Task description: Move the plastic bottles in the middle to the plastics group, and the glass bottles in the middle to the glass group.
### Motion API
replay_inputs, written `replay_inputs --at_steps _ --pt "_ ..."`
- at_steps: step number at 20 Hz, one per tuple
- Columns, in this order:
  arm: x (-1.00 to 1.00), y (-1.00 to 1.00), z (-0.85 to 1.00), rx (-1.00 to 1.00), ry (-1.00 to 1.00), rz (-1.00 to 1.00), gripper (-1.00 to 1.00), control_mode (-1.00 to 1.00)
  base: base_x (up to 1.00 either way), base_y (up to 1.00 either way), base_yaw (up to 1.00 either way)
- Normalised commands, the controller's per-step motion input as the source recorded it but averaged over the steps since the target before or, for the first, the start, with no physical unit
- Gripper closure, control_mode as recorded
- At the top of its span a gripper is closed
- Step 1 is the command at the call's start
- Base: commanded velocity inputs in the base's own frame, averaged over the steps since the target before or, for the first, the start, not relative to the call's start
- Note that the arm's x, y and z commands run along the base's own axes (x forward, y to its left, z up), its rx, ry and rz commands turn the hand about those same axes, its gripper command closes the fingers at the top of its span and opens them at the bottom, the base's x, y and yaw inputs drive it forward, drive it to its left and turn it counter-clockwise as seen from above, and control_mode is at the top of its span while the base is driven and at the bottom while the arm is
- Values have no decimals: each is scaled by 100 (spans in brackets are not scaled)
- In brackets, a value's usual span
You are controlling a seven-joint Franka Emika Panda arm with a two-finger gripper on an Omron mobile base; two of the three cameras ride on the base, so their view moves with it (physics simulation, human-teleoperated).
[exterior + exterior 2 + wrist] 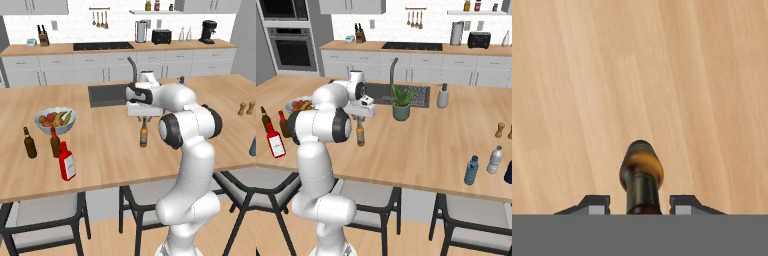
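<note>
The neck of the amber bottle (143, 134) is covered by the gripper (144, 118) in the left base view, and whether the fingers are touching the glass cannot be told there. In the hand view the bottle's lower body is foreshortened under its own shoulder, and the bases of the fingers are cut off by the bottom band. A blue bottle (253, 145) is clipped by the right edge of the left base view. Another dark-blue item (508, 172) is cut off at the right edge of the right base view, too little showing to be named. The labels on the red bottle (67, 161) are too small to be read.
</note>
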Motion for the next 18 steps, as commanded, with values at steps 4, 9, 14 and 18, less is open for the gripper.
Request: replay_inputs --at_steps 4,9,14,18 --pt "0 0 0 0 0 0 100 -100 0 0 0" --pt "0 0 1 0 0 0 100 -100 0 0 0" --pt "-23 1 19 1 0 5 100 -100 0 0 0" --pt "-73 24 32 0 1 13 100 -100 0 0 0"
